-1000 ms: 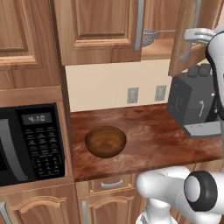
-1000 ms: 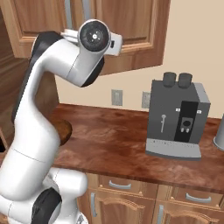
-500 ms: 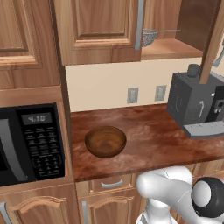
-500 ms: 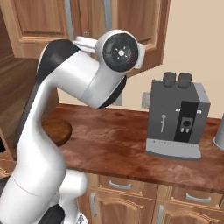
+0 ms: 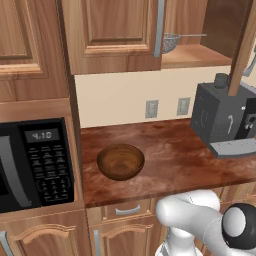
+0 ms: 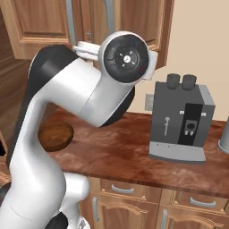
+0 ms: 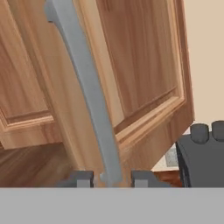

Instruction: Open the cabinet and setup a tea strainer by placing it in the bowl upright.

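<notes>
In the left base view, the cabinet (image 5: 115,35) is seen with its left door shut and its right door swung open, the open door's edge showing at the upper right. On the shelf inside, the tea strainer (image 5: 171,42) is seen lying with its mesh basket to the left and its thin wire handle pointing right. Below, the bowl (image 5: 120,161) is seen resting on the table (image 5: 175,155), near the front edge and just right of the microwave (image 5: 35,162). A dark coffee machine (image 5: 222,117) is placed at the right end of the table, well apart from the bowl, and two wall outlets (image 5: 151,108) are set in the pale wall behind.

In the right base view, much of the scene is covered by the white arm. The bowl is glimpsed at the left behind the arm, and the coffee machine is seen on the table at the right.

In the hand view, the hand (image 7: 108,179) is seen with its two dark fingertips set close on either side of the open door's grey bar handle (image 7: 85,87); the handle is loosely between them, not gripped, near its lower end. The coffee machine's top is seen at the lower right.
</notes>
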Robot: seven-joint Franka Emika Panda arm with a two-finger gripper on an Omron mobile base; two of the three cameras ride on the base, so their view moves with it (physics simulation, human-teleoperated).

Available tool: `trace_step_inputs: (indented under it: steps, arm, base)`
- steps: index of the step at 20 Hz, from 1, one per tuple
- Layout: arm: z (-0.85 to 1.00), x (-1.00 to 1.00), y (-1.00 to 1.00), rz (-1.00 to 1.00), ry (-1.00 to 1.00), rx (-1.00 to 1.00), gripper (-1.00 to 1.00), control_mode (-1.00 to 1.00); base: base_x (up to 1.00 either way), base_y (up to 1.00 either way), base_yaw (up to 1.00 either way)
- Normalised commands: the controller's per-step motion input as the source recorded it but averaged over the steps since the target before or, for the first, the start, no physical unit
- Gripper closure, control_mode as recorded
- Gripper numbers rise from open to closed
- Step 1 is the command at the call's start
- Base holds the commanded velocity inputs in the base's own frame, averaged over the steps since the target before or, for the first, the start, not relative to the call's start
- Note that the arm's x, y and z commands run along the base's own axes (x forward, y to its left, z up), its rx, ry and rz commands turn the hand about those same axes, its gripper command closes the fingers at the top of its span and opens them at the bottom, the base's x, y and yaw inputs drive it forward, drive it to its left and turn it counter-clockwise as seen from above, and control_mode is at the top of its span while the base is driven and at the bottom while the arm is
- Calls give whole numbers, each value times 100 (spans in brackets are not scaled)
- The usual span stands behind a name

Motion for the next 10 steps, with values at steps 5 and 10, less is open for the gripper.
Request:
trace_step_inputs:
  steps: [5, 10]
  arm:
    - [4, -29, 34, -16, 19, -15, -100, -100]
    - [-3, -41, 85, -10, 26, -56, -100, -100]
  base:
    - [0, 0, 0]
    - [0, 0, 0]
